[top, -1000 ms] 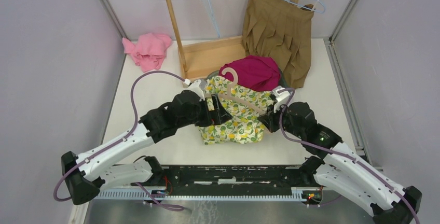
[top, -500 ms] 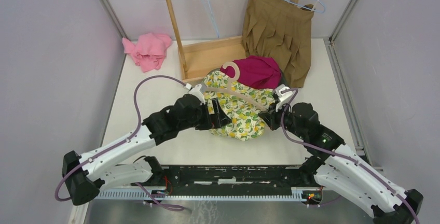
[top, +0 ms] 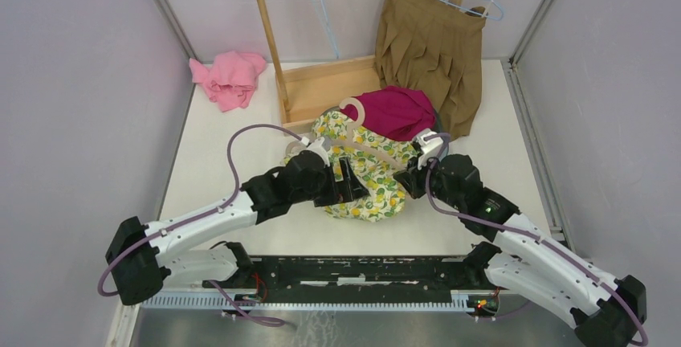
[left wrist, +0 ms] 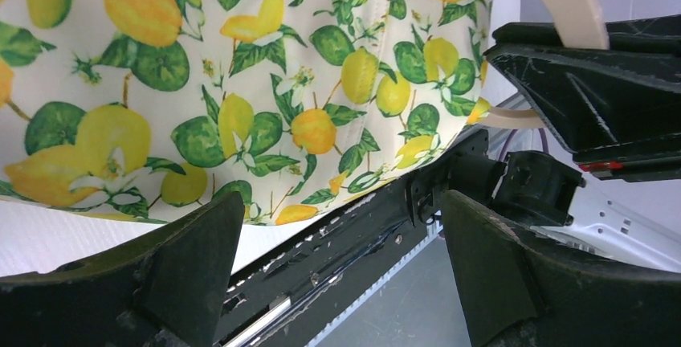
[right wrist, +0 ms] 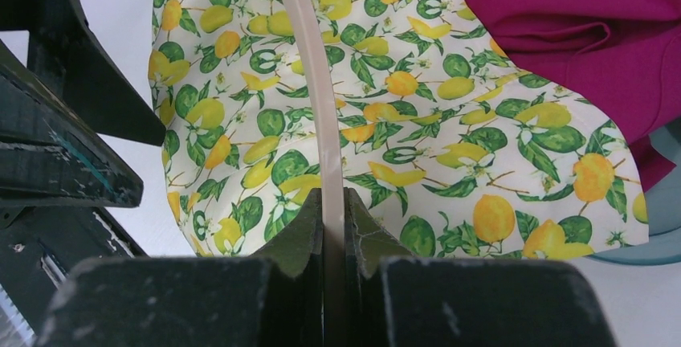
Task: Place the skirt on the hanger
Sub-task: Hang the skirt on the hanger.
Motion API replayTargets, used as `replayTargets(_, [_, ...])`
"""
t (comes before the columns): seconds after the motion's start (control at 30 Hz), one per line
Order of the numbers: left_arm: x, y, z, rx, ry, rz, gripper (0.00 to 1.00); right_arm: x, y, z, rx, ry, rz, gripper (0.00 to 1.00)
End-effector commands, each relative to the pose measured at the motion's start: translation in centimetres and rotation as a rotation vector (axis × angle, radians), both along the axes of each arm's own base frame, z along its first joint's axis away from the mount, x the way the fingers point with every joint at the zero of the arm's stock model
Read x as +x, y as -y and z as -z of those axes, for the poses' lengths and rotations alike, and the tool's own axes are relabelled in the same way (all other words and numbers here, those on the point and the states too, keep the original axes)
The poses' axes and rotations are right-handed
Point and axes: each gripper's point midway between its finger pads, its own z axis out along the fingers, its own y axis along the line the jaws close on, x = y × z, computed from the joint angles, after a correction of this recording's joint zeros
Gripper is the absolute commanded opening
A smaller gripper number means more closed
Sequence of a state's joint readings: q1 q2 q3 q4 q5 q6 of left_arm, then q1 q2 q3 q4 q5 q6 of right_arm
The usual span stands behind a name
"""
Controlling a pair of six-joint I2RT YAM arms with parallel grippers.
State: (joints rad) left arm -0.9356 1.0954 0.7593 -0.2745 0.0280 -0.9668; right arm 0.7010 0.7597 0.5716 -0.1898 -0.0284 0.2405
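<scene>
The lemon-print skirt [top: 368,177] lies bunched at the table's middle, draped over a beige hanger [top: 361,132] whose hook points to the far side. My right gripper [top: 406,178] is shut on the hanger's bar [right wrist: 309,82], which runs up across the skirt [right wrist: 450,138] from between the fingers; the gripper [right wrist: 332,198] sits at the skirt's right edge. My left gripper [top: 353,189] is at the skirt's near-left edge. In its wrist view the gripper [left wrist: 341,202] is wide open with nothing between the jaws, the skirt [left wrist: 241,58] hanging just beyond them and the hanger's end [left wrist: 562,2] at the upper right.
A magenta garment [top: 393,110] lies just beyond the skirt, over a teal rim [right wrist: 658,242]. A brown pleated skirt [top: 434,42] hangs on a blue hanger at the back. A wooden rack [top: 321,86] stands at back centre. A pink cloth [top: 229,78] lies at the far left.
The skirt was already bunched up, its near edge about where it is now. My left gripper has moved right and nearer. The right gripper has barely shifted.
</scene>
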Motion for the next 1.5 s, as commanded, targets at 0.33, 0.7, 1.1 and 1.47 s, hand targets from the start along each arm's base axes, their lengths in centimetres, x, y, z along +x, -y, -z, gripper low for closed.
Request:
replayTargets(0.33, [1.7, 0.4, 1.1, -0.056, -0.008, -0.134, 0.99, 3.1, -0.7, -7.1, 0.2, 0.203, 0.093, 0.01])
replayTargets(0.7, [2.3, 0.5, 0.8, -0.078, 0.019, -0.159, 0.99, 3.0, -0.8, -6.8, 0.201, 0.195, 0.087, 0.01])
replayTargets(1.1, [2.4, 0.1, -0.8, -0.106, 0.04, -0.186, 1.0, 3.5, -1.4, -7.9, 0.214, 0.204, 0.08, 0.01])
replayTargets(1.47, [3.0, -3.4, -5.7, -0.098, 0.172, -0.273, 0.99, 2.5, -1.5, -13.6, 0.286, 0.293, 0.031, 0.01])
